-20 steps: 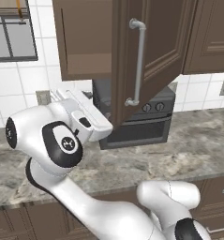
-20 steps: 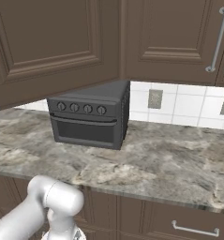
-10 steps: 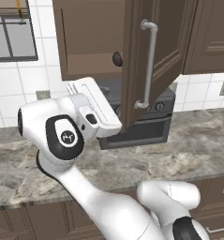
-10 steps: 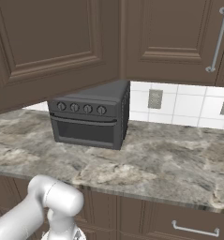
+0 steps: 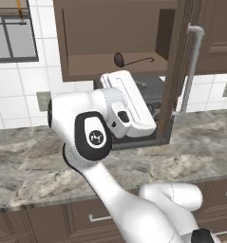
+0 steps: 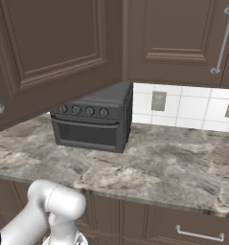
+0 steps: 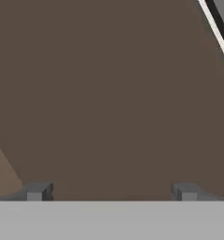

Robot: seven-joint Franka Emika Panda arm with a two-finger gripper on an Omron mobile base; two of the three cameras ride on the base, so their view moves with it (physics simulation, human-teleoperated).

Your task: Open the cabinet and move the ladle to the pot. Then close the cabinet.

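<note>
so the cabinet (image 5: 134, 42) door is swung much wider than a second back, edge-on now just right of the claw (image 7: 111, 191), with its silver bar handle (image 5: 191, 66) beyond, and the arm has lifted and rolled up toward the opening. claw jaws stand fully spread, holding nothing, nose close to plain brown panel. ladle (image 5: 132, 60) lies flat on the shelf above and slightly right of the claw, cup to the left; it looks light, rigid and probably slick, so i'd pinch across the slim handle mid-length, not the round cup.
</note>
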